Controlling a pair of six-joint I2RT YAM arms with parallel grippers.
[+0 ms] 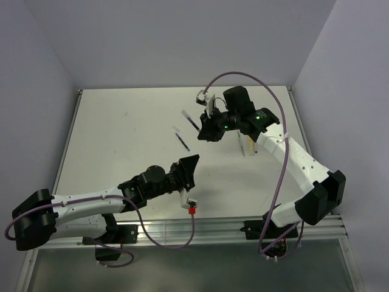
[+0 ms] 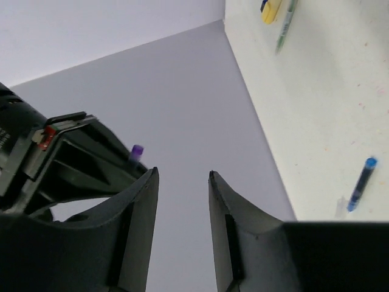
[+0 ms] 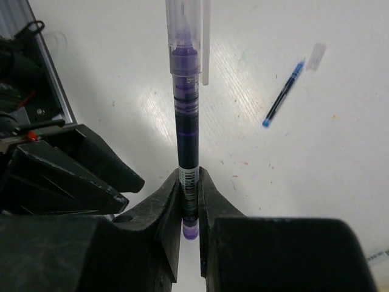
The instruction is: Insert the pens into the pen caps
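On the matte white table, walled in pale lavender, a thin blue pen lies loose near the left gripper. From the left wrist, its smooth black fingers are spread, with nothing between them. From the right wrist, the right gripper pinches a glossy dark purple pen, whose far end sits inside a clear plastic cap.

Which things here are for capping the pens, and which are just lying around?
Job: purple pen in right gripper, clear cap at its tip, blue pen, greenish pen.
Lying about: purple cable, metal rail.
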